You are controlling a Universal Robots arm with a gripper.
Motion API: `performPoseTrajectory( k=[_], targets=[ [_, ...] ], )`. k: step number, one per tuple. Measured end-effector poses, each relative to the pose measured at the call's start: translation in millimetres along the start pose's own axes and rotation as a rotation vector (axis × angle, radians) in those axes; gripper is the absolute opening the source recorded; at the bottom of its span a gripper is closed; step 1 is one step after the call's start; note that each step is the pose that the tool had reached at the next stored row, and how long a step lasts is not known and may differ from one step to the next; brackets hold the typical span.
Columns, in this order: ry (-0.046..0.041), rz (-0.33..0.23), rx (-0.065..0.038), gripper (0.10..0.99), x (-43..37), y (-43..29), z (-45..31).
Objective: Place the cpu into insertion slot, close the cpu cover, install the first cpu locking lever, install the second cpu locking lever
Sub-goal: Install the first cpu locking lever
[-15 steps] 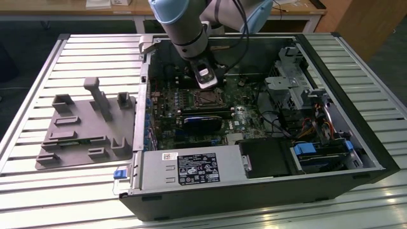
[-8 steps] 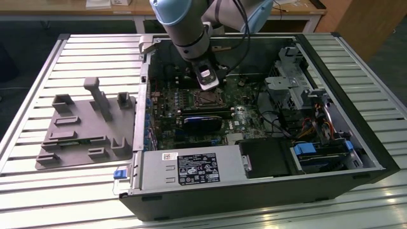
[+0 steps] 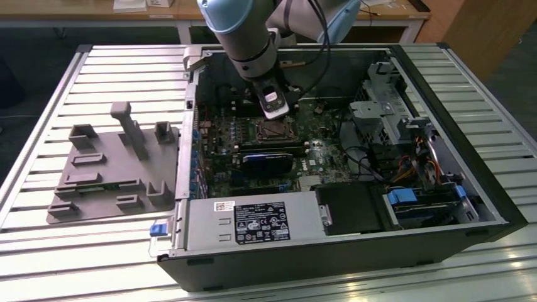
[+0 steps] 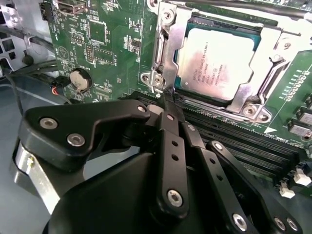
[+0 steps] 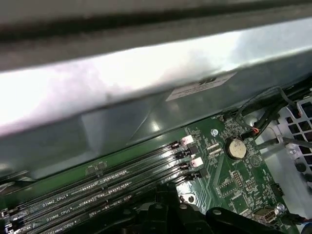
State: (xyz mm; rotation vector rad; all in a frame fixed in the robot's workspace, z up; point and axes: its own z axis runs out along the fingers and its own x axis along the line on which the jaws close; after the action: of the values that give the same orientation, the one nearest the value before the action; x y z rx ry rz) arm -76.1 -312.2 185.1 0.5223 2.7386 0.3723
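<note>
Open black metal computer case (image 3: pixel 336 258) lying on slatted metal bench (image 3: pixel 126 63). Small square dark-framed insertion slot (image 3: pixel 273 131) on green motherboard (image 3: pixel 220 135) inside case. Flat square silver-grey cpu (image 4: pixel 217 61) in slot; thin silver metal cpu cover (image 4: pixel 273 48) down around it. Black claw (image 4: pixel 165 100) just beside slot's edge. Long black memory slots (image 4: pixel 243 139) alongside slot. Round coin battery (image 4: pixel 79 80) on motherboard, apart from slot. Grey moulded fixture tray (image 3: pixel 109 170) on bench outside case, well apart from slot, toward exterior view's left. Silver power supply box (image 3: pixel 251 223) in case, nearer exterior camera than slot.
</note>
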Motion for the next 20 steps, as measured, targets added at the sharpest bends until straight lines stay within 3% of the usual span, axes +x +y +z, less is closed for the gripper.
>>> performPoseTrajectory(
  k=[7, 20],
  targets=[
    [0.0097, 0.011, -0.027, 0.102, -1.0, -2.5, 0.0],
    [0.0126, 0.015, -0.036, 0.102, -3.0, -8.8, 0.2]
  ],
)
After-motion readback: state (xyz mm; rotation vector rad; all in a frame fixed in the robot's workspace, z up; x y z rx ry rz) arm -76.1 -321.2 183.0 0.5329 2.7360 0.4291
